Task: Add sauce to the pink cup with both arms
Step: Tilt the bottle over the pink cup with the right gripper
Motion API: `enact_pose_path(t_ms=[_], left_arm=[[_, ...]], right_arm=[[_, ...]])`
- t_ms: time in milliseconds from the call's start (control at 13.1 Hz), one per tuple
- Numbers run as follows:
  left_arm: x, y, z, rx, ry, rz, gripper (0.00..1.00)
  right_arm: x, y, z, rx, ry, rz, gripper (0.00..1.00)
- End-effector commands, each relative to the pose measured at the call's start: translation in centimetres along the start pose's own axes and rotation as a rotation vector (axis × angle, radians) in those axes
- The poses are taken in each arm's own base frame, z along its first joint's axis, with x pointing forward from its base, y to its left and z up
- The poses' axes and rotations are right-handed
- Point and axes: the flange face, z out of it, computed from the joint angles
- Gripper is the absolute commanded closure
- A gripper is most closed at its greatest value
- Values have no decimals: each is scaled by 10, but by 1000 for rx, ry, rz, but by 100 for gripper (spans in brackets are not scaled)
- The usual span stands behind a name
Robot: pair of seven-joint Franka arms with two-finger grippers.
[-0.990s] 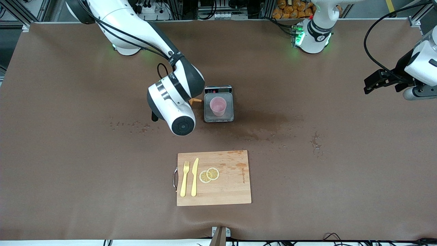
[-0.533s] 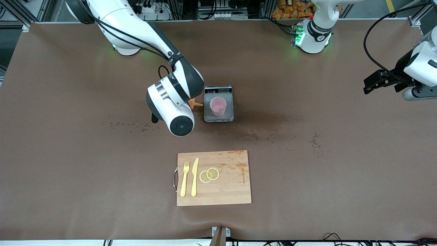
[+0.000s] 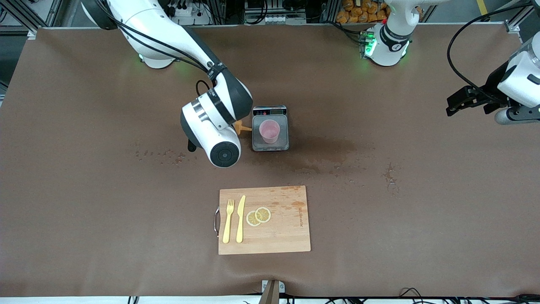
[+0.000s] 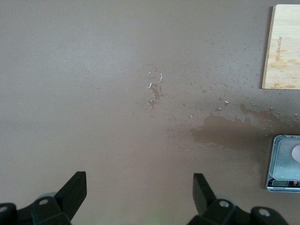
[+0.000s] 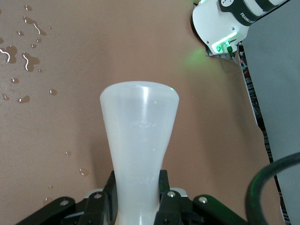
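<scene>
The pink cup stands upright on a small grey scale mid-table. My right gripper is shut on the whitish sauce bottle. In the front view the wrist hides the bottle's body; only its orange nozzle shows, pointing toward the cup, just beside the scale's edge and short of the cup. My left gripper hangs open and empty over the left arm's end of the table, and waits. Its fingers stand wide apart over bare mat.
A wooden cutting board with a yellow fork, knife and two lemon slices lies nearer the camera. Wet stains and droplets mark the brown mat around the scale. The scale also shows in the left wrist view.
The right wrist has shifted slightly with the bottle, its nozzle dipping a little beside the scale. The left gripper has drifted a little.
</scene>
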Motion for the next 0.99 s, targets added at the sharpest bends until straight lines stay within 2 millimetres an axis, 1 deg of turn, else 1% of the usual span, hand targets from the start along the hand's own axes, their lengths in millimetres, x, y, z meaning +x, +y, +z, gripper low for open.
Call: enact_pose_path(t_ms=[0, 381, 609, 685, 914], left_arm=[[-2, -1, -2, -21, 0, -6, 0], [-3, -1, -6, -21, 7, -6, 0], [-3, -1, -5, -21, 5, -6, 0], [-3, 0, -3, -21, 2, -5, 0], [-4, 0, -5, -20, 3, -5, 0]], right_arm=[[-1, 9, -8, -3, 0, 21, 100], [-2, 9, -8, -1, 4, 17, 100], [-1, 9, -7, -5, 9, 15, 100], [1, 9, -6, -13, 18, 11, 100], [19, 9, -10, -51, 28, -45, 100]])
